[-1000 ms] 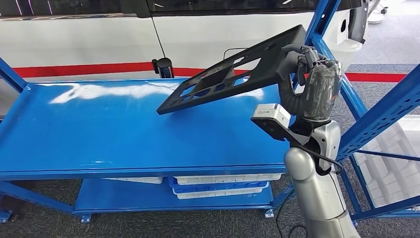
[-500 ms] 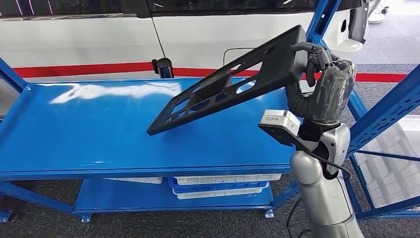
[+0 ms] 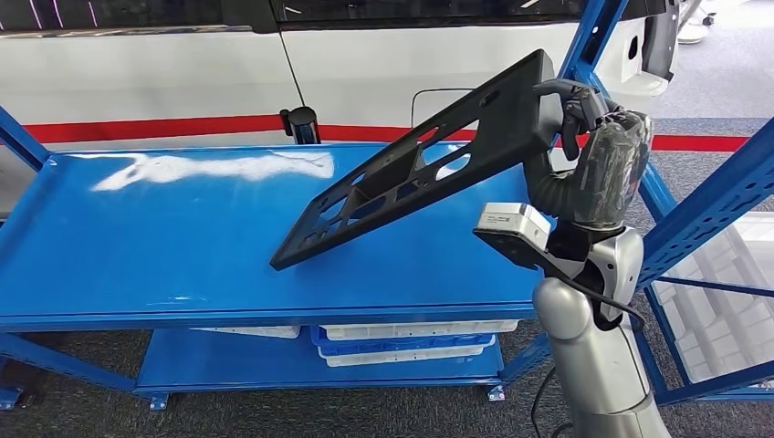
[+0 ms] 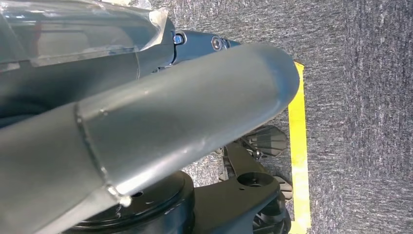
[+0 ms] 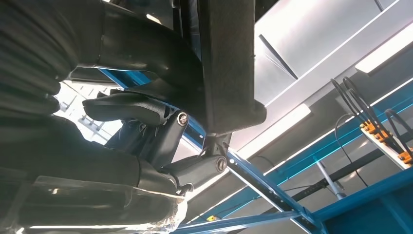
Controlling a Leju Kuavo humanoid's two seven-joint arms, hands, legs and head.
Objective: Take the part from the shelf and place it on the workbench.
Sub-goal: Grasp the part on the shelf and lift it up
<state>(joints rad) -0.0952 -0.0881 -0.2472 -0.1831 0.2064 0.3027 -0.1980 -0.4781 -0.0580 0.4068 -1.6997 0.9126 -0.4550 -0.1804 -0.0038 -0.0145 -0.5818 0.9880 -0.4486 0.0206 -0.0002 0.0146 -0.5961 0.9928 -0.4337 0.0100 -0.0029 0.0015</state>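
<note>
Above the blue shelf (image 3: 183, 237), at its right end, we see the right hand (image 3: 570, 105) holding the part (image 3: 411, 164), a flat black plastic panel with several cut-out openings. The fingers (image 3: 559, 88) wrap over the panel's upper right edge, and in the right wrist view the dark fingers (image 5: 122, 108) and thumb clamp the thick edge of the part (image 5: 229, 63) between them. The panel is tilted: its gripped end stands high beside the shelf's blue upright post (image 3: 593, 36), and its free end slopes down toward the middle of the shelf surface. We cannot tell whether that low corner touches the shelf top or hangs just above it. The right arm (image 3: 593, 356) rises at the shelf's right end, its wrist wrapped in clear film. Beneath the shelf top, on the lower level, white trays (image 3: 411, 342) lie stacked with a blue one among them. Behind the shelf stands a white car body (image 3: 183, 73) with a red stripe along it, and a small black fitting (image 3: 299, 121) sits at the shelf's back edge. In the left wrist view we see the left hand's dark grey thumb over grey carpet (image 4: 360, 97) with a yellow floor line (image 4: 298, 146); the state of the left hand cannot be told from this view.
</note>
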